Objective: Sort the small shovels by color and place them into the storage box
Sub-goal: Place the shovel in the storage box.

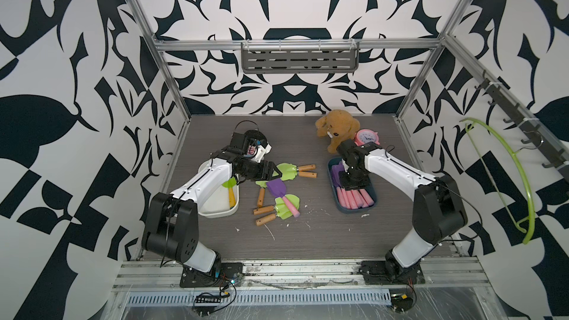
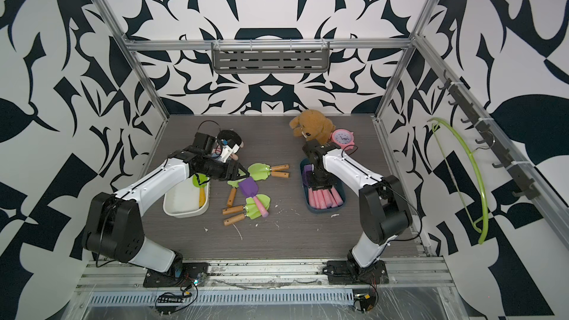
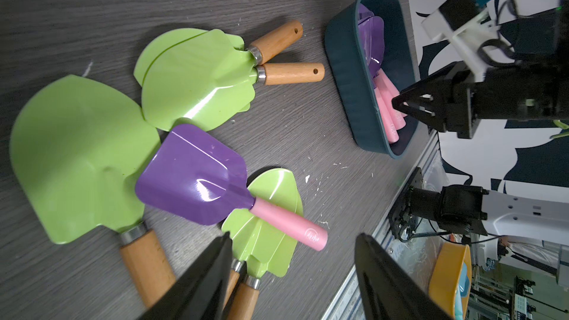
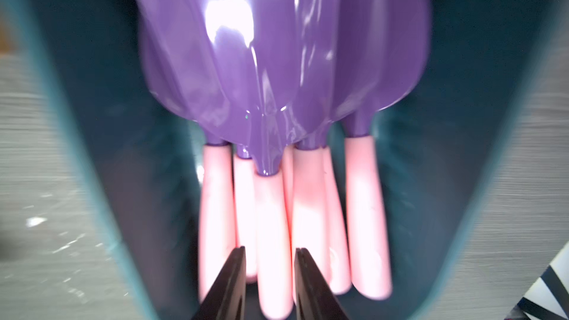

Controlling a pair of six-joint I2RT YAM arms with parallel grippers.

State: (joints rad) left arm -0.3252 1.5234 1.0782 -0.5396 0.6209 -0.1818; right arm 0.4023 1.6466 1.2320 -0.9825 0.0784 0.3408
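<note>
A stack of purple-bladed small shovels with pink handles [image 1: 354,199] lies in the dark teal oblong plastic tray [image 1: 332,186] on the robot's right. Their long axes run along the tray, blades at the far end and handles at the near end. The right gripper [image 4: 271,252] points down among those handles. In the right wrist view its jaws stand narrowly apart astride one pink handle, but I cannot tell whether they press on it.

The left gripper [image 1: 276,173] is spread wide with nothing between its jaws. In both top views its tips sit just beside the rounded blades of a far pair of light green shovels with wooden handles [image 1: 289,170]. That pair lies side by side, handles pointing right toward the tray. The gripper is well above them.

Closer to the near edge, a single green shovel with a wooden handle [image 1: 261,194] points its handle at that edge. Touching it is the loose purple shovel with a pink handle [image 1: 276,188]. Its handle slants near-right across the blades of a near pair of green shovels [image 1: 280,211], whose wooden handles point left.

The white plastic tub [image 1: 215,208], partly under the left arm, holds a green shovel with a yellow handle [image 1: 231,196], handle toward the near edge.

The grey wood-grain surface [image 1: 314,229] shows as an open strip between pile and tray, and as a broad fleck-marked band along the near edge. A brown plush dog [image 1: 337,127] and a pink alarm clock [image 1: 366,140] crowd the tray's far end.
</note>
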